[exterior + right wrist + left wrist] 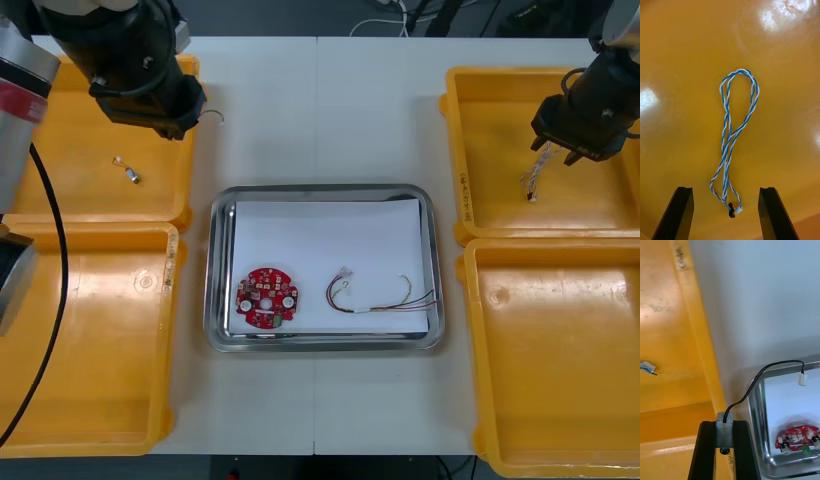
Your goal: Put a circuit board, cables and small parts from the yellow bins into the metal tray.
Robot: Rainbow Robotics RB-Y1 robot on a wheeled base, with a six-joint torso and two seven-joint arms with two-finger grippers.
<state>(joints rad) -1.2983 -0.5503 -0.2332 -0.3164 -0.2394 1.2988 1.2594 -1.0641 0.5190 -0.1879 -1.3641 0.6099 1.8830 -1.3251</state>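
Stood midway through the cable step, by the look of it. Gripped a black cable (763, 378) by its silver metal end in the left tool (724, 424), clamped tight, above the inner wall of the left yellow bin (60, 150), out past the metal tray (222, 330) at its far left corner (free plug dangling over the tray's edge in the wrist view). Needed next, probably, a carry inward over the tray's white lining and a release clear of the round red circuit board (267, 297) and the red and yellow cable (375, 295) lying inside the tray. Hung the right tool (725, 191) spread wide over the right yellow bin (480, 120), beyond the tray's far right corner, above the plug end of a twisted blue and white cable (733, 123), a long slack loop flat on the bin floor; called, likely, for a straight drop and a pinch. Counted one small metal part (128, 172) lying in the left yellow bin, not yet moved
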